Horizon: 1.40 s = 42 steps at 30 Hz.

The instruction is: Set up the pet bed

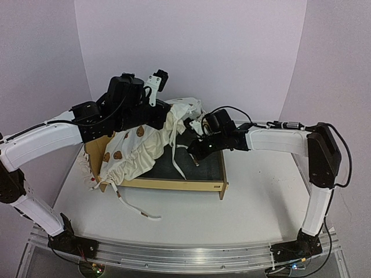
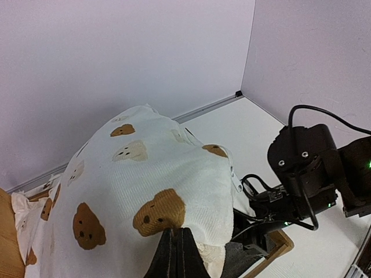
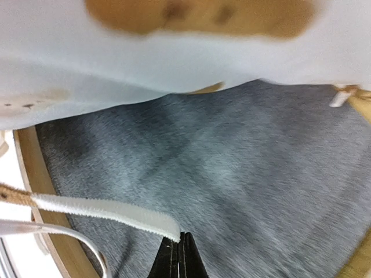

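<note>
At bench (image 1: 261,211) centre, pet bed (image 1: 174,185), left pincer (image 2: 176,236) pinching bear-print cushion (image 1: 142,145) at ten o'clock, right pincer (image 3: 178,242) pinching a tie (image 3: 104,209)

pet bed (image 1: 174,184): light plywood frame, dark grey felt base (image 3: 232,174). cushion (image 1: 139,147): cream, printed with brown bear heads, dark eyes and noses, a few bears paler; ties (image 1: 136,208) white. tabletop (image 1: 261,202) white, silver rail (image 1: 174,255) along its near edge. arms (image 1: 272,141): white links, black joints. left tool (image 2: 177,255) and right tool (image 3: 178,260) black. cables (image 1: 345,156) black. walls (image 1: 191,52) pale lilac.
</note>
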Tool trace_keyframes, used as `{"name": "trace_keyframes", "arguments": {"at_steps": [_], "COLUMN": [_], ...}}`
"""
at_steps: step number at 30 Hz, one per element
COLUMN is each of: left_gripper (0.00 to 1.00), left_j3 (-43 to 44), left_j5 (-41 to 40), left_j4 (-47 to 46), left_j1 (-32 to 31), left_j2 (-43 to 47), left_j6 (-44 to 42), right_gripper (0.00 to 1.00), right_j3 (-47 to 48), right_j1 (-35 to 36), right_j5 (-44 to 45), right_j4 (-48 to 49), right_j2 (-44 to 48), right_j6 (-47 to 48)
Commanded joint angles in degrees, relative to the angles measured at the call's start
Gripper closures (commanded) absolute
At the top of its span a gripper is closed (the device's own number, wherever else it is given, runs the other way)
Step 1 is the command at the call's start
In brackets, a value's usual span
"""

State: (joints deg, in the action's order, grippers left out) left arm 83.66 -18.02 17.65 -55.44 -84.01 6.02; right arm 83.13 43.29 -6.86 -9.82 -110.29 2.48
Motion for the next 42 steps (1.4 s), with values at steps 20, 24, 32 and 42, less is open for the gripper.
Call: {"name": "trace_keyframes", "arguments": {"at_steps": [20,24,32,42], "left_gripper": [1.00,1.00,1.00,1.00], "left_j3": [3.08,3.00,2.92,3.34], "left_j5": [-0.35,-0.38,-0.08,0.50], "left_j4": [-1.93,-2.05,-2.15,-1.88], "left_j1": [0.16,0.15,0.16,0.16], "left_j2": [1.48,1.47,1.40,1.05], "left_j6": [0.21,0.22,0.41,0.68], "right_gripper": [1.00,1.00,1.00,1.00], "right_j3": [-22.58,-22.61,-27.06,-32.21], "right_j1": [0.38,1.11,4.34,7.18], "right_j5": [-3.52,-1.88,3.34,5.44], "right_j4": [26.78,26.70,30.24,41.24], "right_j2": [11.84,13.78,14.70,12.51], "right_j6": [-17.77,-20.44,-21.64,-20.19]}}
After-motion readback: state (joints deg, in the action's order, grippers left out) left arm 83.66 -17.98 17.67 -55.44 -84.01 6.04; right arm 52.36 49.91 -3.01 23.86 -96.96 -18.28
